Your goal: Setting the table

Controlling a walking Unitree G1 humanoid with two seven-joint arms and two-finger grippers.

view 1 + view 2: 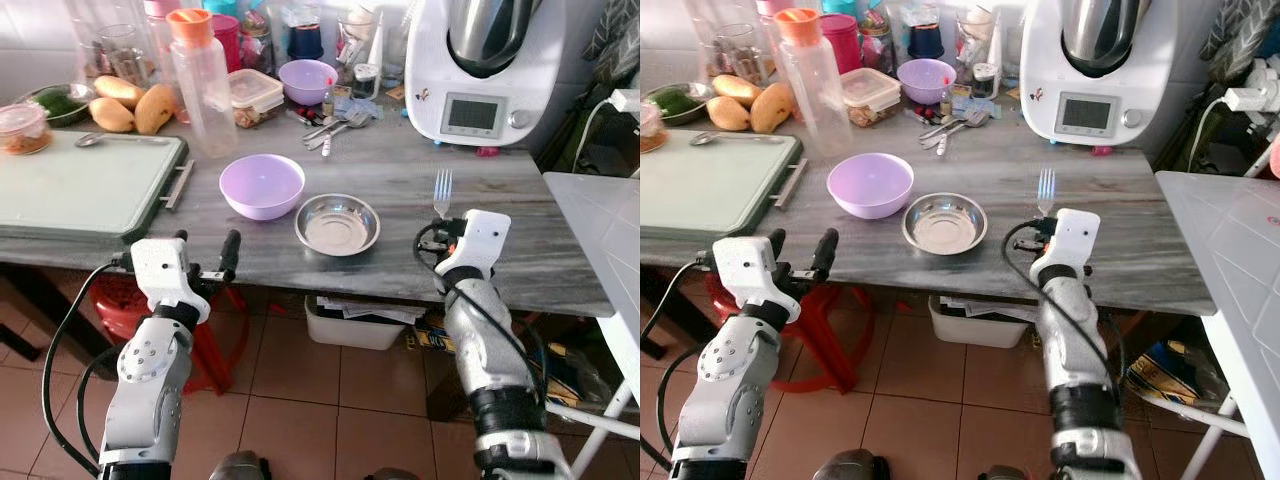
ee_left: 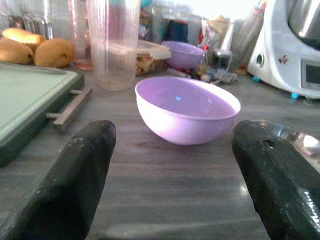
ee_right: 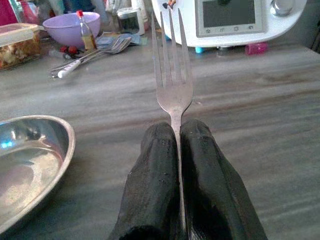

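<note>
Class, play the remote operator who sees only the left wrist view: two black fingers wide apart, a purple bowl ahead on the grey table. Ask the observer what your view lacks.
Operator: Is the other arm doing anything?
Observer: Yes. The right gripper is shut on a fork, tines pointing away from the robot, over the table.
Operator: Where is that fork relative to the steel dish beside my bowl?
Observer: To the right of the steel dish, apart from it.
Operator: Where does my left gripper sit?
Observer: At the table's near edge, short of the purple bowl.
</note>
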